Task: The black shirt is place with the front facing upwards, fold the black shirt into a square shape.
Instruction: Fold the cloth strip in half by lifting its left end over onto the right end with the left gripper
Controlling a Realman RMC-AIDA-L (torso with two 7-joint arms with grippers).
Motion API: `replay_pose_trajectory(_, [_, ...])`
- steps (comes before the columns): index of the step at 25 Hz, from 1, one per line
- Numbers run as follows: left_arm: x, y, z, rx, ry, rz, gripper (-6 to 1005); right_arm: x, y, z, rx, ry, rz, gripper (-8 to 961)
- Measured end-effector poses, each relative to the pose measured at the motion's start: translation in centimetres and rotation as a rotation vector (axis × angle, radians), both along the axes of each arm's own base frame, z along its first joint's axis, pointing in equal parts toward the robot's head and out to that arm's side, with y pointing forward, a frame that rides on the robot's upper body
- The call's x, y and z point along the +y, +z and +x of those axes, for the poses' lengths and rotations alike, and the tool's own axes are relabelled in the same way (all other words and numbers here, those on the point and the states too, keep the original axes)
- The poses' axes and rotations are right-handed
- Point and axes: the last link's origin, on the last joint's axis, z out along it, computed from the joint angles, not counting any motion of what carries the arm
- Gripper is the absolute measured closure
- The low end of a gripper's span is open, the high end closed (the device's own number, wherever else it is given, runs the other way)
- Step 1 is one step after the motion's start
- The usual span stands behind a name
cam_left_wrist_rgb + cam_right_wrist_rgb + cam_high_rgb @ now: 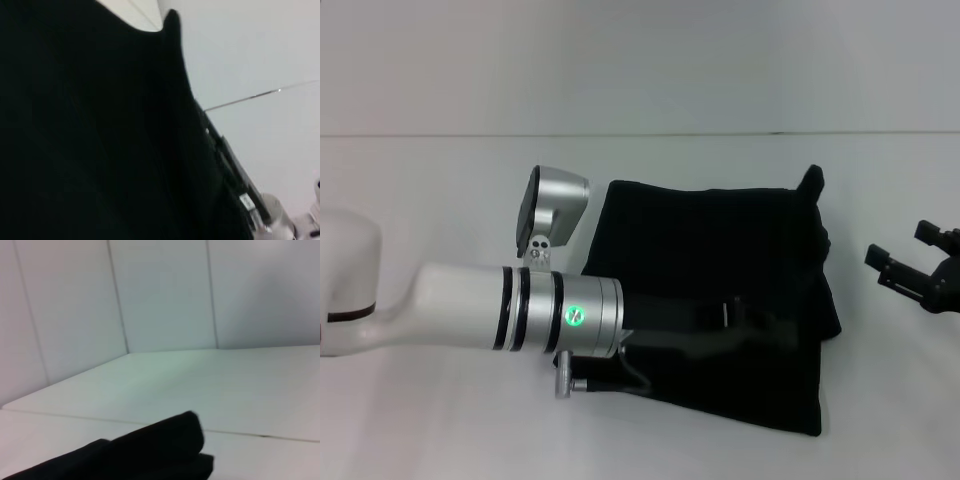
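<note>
The black shirt (720,290) lies folded into a rough square on the white table, plain black side up. Its lettering and neck label are hidden. One corner pokes up at the far right (811,180). My left arm reaches in from the left, and my left gripper (752,328) is low over the near right part of the shirt, black against black. The shirt fills most of the left wrist view (90,130). My right gripper (907,262) is open and empty, off the shirt's right edge. A raised bit of the shirt shows in the right wrist view (165,445).
The white table (440,200) runs back to a pale wall (640,60). My left arm's silver wrist (560,315) covers part of the shirt's left edge.
</note>
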Motion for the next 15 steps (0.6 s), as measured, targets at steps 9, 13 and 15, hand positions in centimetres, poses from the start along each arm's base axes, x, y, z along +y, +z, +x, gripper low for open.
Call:
replay_pose_trajectory(9, [-2.2,0.1,-1.1,0.004,-0.048,-0.099,831,0.0,1.2,0.9,0.051,-0.068,0.091,25])
replay_pose_trajectory(13, [-2.9,0.0,-0.7,0.003,-0.107,-0.135,700,0.1,1.4,0.9,0.068,-0.072,0.107,25])
replay_pose_trajectory(15, [-3.0,0.5,-0.2,-0.036,-0.171,-0.114,606,0.2,1.3,0.7,0.078,-0.071,0.104,25])
